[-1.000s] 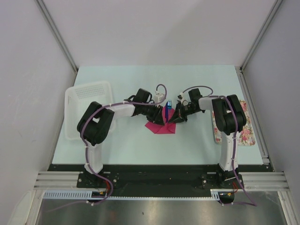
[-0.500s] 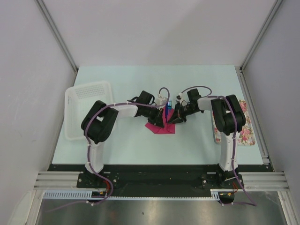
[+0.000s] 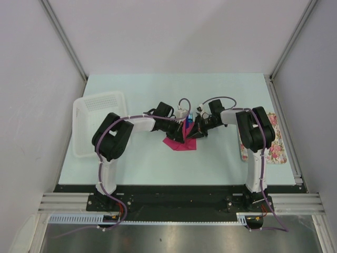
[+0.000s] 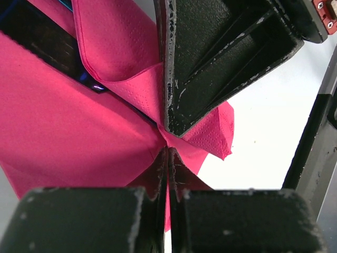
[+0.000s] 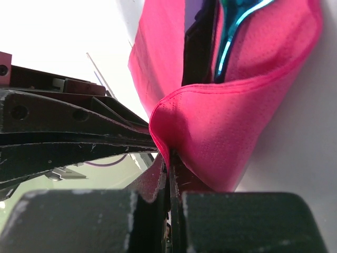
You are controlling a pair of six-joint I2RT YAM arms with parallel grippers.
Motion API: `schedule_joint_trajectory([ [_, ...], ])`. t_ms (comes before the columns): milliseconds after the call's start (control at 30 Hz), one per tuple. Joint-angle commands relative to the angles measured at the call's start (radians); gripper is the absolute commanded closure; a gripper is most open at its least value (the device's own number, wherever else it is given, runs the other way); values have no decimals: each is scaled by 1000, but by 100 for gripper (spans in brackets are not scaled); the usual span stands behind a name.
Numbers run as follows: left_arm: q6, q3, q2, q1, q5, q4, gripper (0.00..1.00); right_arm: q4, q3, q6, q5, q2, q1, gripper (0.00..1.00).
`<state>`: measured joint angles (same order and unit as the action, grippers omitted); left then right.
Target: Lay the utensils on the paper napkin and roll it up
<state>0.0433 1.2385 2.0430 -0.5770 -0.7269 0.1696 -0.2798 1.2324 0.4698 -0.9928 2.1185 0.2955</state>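
The pink paper napkin (image 3: 179,143) lies mid-table, its far side folded up between both grippers. Dark blue utensils (image 3: 188,122) poke out of the fold's far end. My left gripper (image 3: 184,133) is shut on a pinch of the napkin (image 4: 68,132); its jaws meet on the paper at the left gripper (image 4: 168,154). Right beside it, my right gripper (image 3: 192,134) is shut on the folded napkin edge (image 5: 221,126), jaws pressed together at the right gripper (image 5: 171,157). A shiny blue utensil (image 5: 231,31) sits inside the fold. The right gripper's fingers (image 4: 210,52) stand just beyond my left jaws.
A white basket (image 3: 92,124) sits at the table's left edge. A floral-patterned tray (image 3: 274,150) lies at the right edge, partly behind the right arm. Grey walls close in the table on three sides.
My left gripper has gone from partly open to shut on the napkin and edged lower. The right gripper has stayed shut on the fold.
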Motion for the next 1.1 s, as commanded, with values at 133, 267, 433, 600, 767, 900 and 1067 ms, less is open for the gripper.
schedule_joint_trajectory([
  [133, -26, 30, 0, -3, 1, -8, 100, 57, 35, 36, -20, 17, 13, 100],
  [267, -19, 19, -10, 3, 7, -21, 96, 64, 35, 35, -18, 31, 16, 96],
  [433, 23, -45, -61, 45, -14, -82, 77, 59, 38, 38, -23, 51, 16, 83],
  [600, 124, -172, -159, 124, -69, -235, 60, 60, 42, 38, -23, 54, 16, 59],
  [767, 280, -227, -195, 169, -89, -415, 49, 57, 44, 41, -21, 54, 17, 44],
  [900, 340, -258, -222, 170, -115, -531, 40, 54, 49, 43, -21, 57, 17, 41],
  [1067, 403, -271, -227, 172, -105, -596, 38, 57, 45, 47, -21, 55, 19, 44],
])
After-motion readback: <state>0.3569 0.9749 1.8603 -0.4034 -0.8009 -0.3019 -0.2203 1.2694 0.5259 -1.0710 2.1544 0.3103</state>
